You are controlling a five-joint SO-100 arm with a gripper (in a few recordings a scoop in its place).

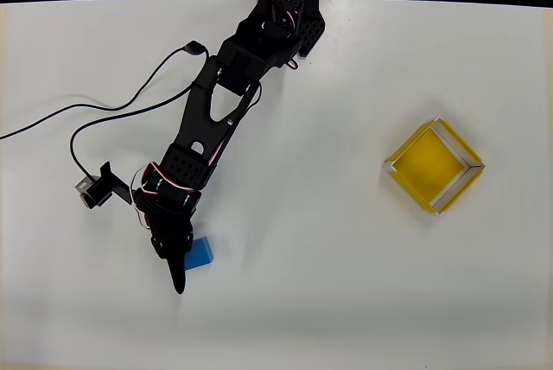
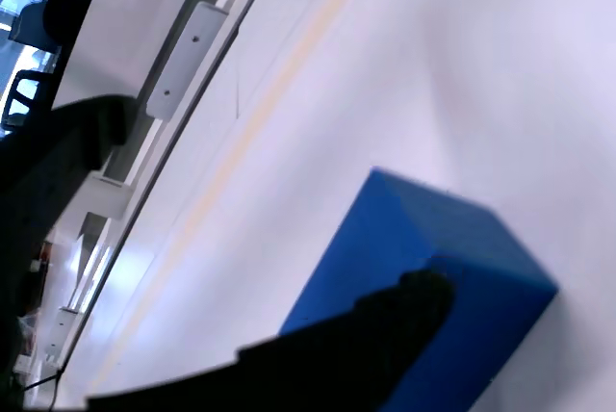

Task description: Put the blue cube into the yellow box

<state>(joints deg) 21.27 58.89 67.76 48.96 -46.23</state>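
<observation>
One thing matters to me right now: the blue cube [image 1: 200, 252], which lies on the white desk [image 1: 346, 301] toward the lower left of the overhead view, right against my claw [image 1: 180, 259]. From above, my dark fingers cover its left side and one long tip runs on past it toward the bottom of the picture. In the wrist view the cube [image 2: 423, 268] looms large, with a black finger [image 2: 385, 325] lying across its lower face, touching or all but touching it. I cannot tell from either picture whether my claw is apart around the block or already pressed together on it; the second finger is not clear to me.

The yellow box [image 1: 434, 167] sits well apart, over on the right of the overhead view, turned like a diamond, its floor bare, two of its walls edged pale. The black module on a cable [image 1: 97, 190] just to the left of my wrist is my own wrist camera; it is no part of the job.

So I judge the step in hand to be the grasp, and the task barely begun. Next I would need the block squarely between both fingers, a firm close, then a lift and a long swing across to the box. A one-sided contact would likely shove the block away instead.
</observation>
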